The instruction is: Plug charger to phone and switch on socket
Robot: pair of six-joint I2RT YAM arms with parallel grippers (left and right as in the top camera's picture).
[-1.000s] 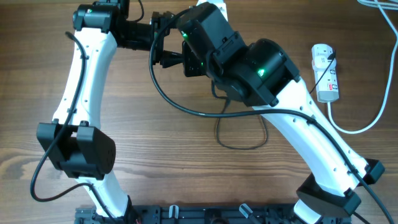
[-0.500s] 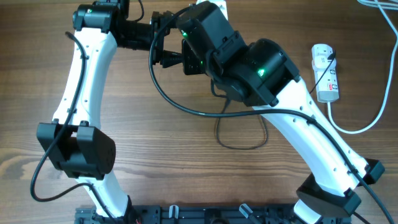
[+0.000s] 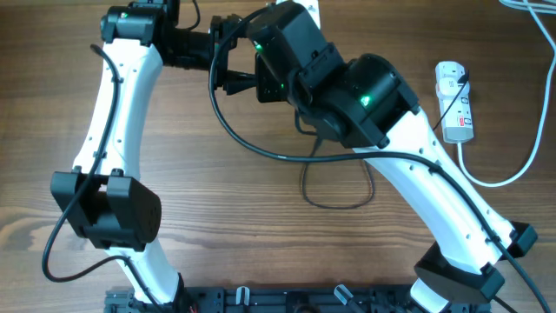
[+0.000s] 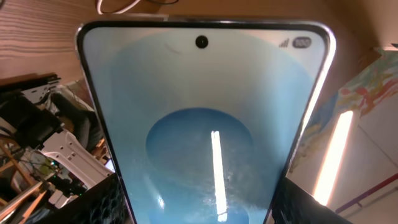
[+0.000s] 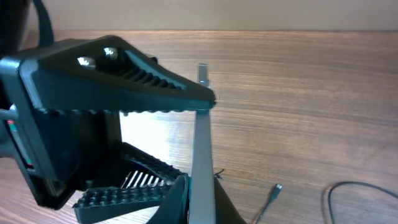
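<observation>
The phone (image 4: 205, 118) fills the left wrist view, its blue-green screen facing the camera with the camera hole at the far end. My left gripper (image 4: 199, 202) is shut on its long edges, above the table at the back centre (image 3: 228, 65). In the right wrist view the phone (image 5: 202, 124) shows edge-on, and my right gripper (image 5: 202, 199) is shut on its near end. The charger's connector tip (image 5: 273, 190) lies loose on the table. Its thin black cable (image 3: 339, 187) curls under the right arm. The socket (image 3: 453, 103) lies at the far right.
A white adapter (image 3: 449, 73) sits plugged in at the socket's far end. The thick white cord (image 3: 512, 174) loops along the right edge. The two arms cross over the back centre of the wooden table (image 3: 226, 200). A black rail (image 3: 261, 300) runs along the front edge.
</observation>
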